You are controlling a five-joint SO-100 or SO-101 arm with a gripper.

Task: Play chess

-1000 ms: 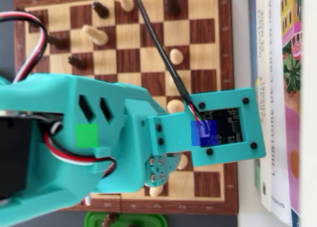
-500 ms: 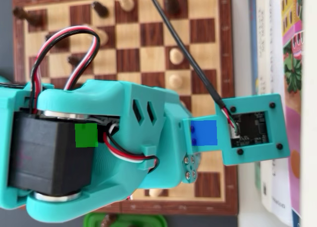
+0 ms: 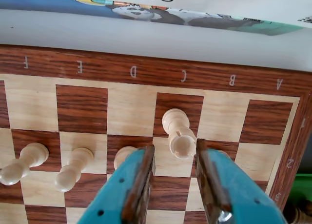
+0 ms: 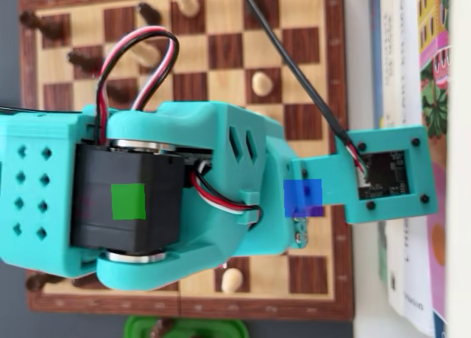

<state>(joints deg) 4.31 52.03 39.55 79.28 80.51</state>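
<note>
Four pale pieces show in the wrist view, and the hand [image 3: 175, 158] hangs over one of them, a light rook [image 3: 178, 134] standing near the C file on the chessboard [image 3: 146, 70]; its two teal fingers [image 3: 139, 177] are spread apart with the rook's notched head between their tips, nearer the right finger, and I cannot tell whether either pad touches it; nothing is lifted, so the hand has hold of nothing as far as I can see; I judge the move to be at its start: the approach looks made, while the closing, the lift and the placing are left; three light pawns [image 3: 73, 168] lie or lean along the next rank to the left; in the overhead view the arm [image 4: 184, 198] covers most of the board, with dark pieces [image 4: 151, 14] and light ones scattered at the far side; file letters F, E, D, C, B, A run along the border, upside down; a book [image 3: 161, 11] beyond the edge shows "GABRIEL", cut off; book spines [image 4: 412, 132] beside the board carry print too blurred to read surely
</note>
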